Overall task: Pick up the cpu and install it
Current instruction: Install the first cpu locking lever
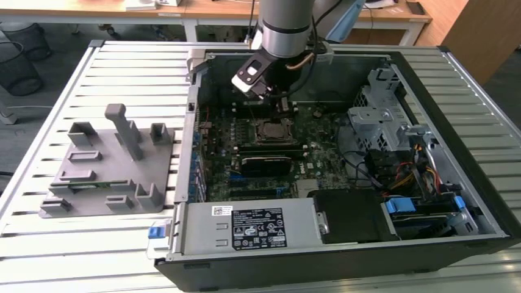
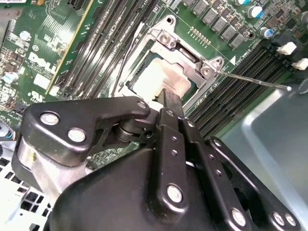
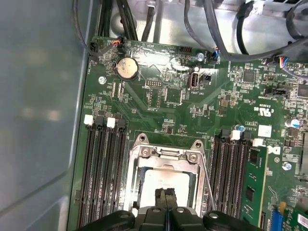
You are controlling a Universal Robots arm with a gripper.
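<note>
While my gripper hangs with jaws together, clamping nothing, the cpu lies flat in the socket frame just below their tips; judged light, stiff, fragile: hold opposite edges.

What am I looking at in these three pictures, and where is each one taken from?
A robot arm with a gripper works in an open computer case lying on a slatted table. The exterior view looks on from off the arm; both wrist views come from cameras riding near its wrist, looking past the gripper at the green motherboard. The cpu, a pale silvery square, lies in its socket frame. The gripper's fingers are shut together just over it, holding nothing. On the exterior view's left, beside the case, stands a grey plastic holder.
</note>
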